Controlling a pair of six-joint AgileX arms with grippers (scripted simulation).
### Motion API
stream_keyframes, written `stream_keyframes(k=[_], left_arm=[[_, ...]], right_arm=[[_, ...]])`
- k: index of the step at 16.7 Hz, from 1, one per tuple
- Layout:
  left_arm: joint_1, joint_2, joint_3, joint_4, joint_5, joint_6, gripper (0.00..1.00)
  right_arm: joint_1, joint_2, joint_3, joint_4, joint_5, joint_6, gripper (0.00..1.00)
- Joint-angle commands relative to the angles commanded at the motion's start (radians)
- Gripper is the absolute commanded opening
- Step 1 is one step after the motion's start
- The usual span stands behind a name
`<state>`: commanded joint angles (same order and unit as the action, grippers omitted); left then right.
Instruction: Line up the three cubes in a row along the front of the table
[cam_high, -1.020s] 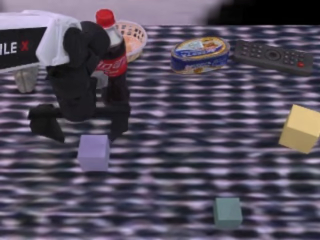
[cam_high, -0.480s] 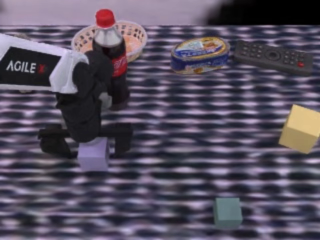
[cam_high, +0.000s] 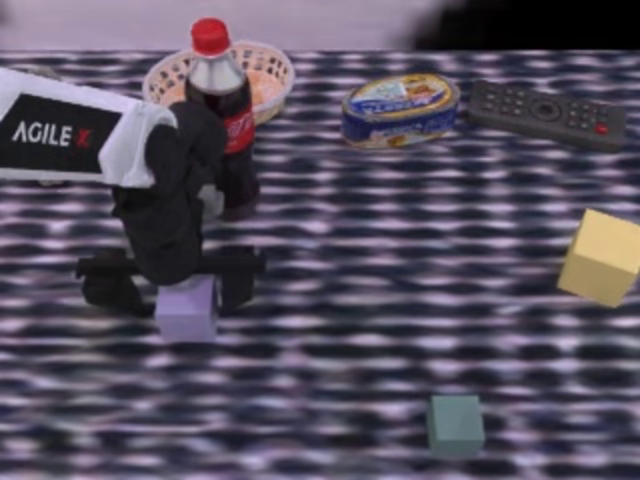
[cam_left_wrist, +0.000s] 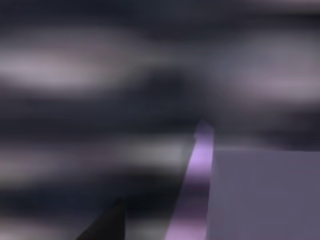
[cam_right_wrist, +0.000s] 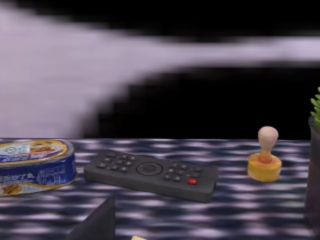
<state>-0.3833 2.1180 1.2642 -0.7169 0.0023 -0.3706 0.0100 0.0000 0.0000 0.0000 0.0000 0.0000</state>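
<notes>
Lavender cube (cam_high: 186, 310) sits between the spread fingers of our left end effector (cam_high: 170, 280), just below the cola bottle (cam_high: 222, 110).

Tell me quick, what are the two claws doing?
Left gripper: open, jaws straddling the lavender cube, not closed on it.
Right gripper: out of the top view; cannot be told.
</notes>
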Motion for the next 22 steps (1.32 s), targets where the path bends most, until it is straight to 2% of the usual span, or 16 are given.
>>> stream_keyframes(k=[7, 17, 22], left_arm=[[0.0, 0.0, 0.0, 0.0, 0.0, 0.0, 0.02], [0.002, -0.026, 0.009, -0.016, -0.007, 0.005, 0.0], [0.014, -0.09, 0.087, -0.169, -0.008, 0.001, 0.0]], right_arm=[[0.0, 0.0, 0.0, 0.0, 0.0, 0.0, 1.0], [0.0, 0.0, 0.0, 0.0, 0.0, 0.0, 1.0], [0.0, 0.0, 0.0, 0.0, 0.0, 0.0, 1.0]])
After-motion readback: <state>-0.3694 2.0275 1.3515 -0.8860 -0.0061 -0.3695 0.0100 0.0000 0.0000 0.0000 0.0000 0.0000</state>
